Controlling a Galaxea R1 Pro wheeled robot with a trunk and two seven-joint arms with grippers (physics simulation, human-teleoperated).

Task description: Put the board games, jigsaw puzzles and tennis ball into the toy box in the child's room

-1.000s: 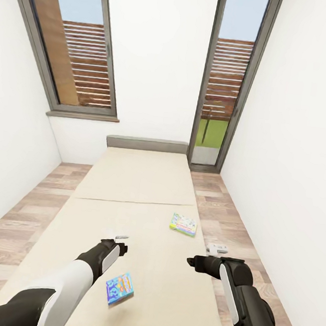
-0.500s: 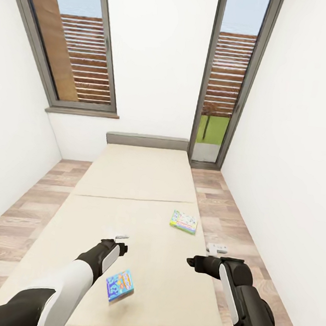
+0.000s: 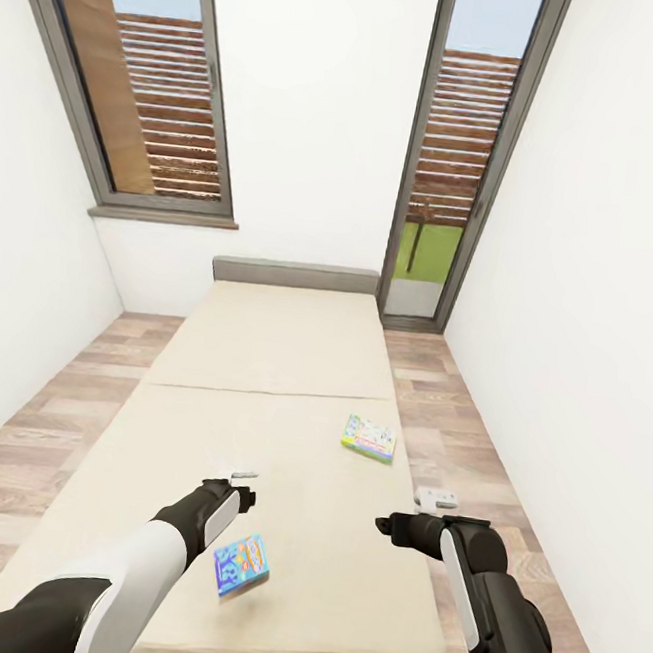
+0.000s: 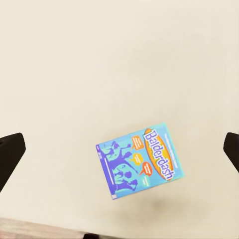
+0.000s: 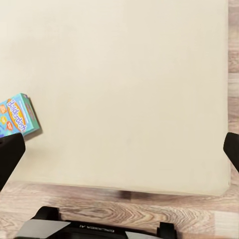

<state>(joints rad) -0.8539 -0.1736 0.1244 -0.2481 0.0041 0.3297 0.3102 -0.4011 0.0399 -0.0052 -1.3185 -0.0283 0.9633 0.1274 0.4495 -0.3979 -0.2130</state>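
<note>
Two board games (image 3: 241,565) (image 3: 369,438) lie on the bed (image 3: 273,361), print mostly unreadable.

The bed (image 3: 263,360) with its plain beige mattress fills the middle of the head frame. Two board games lie flat on it, well apart. The blue "Balderdash" box (image 3: 241,565) is at lower centre, turned at an angle, near the foot end. The other box (image 3: 369,439), with a pale colourful print, lies right of centre, close to the mattress edge

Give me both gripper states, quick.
Left gripper: open, empty, above the blue board game.
Right gripper: open, empty, over the bed.
</note>
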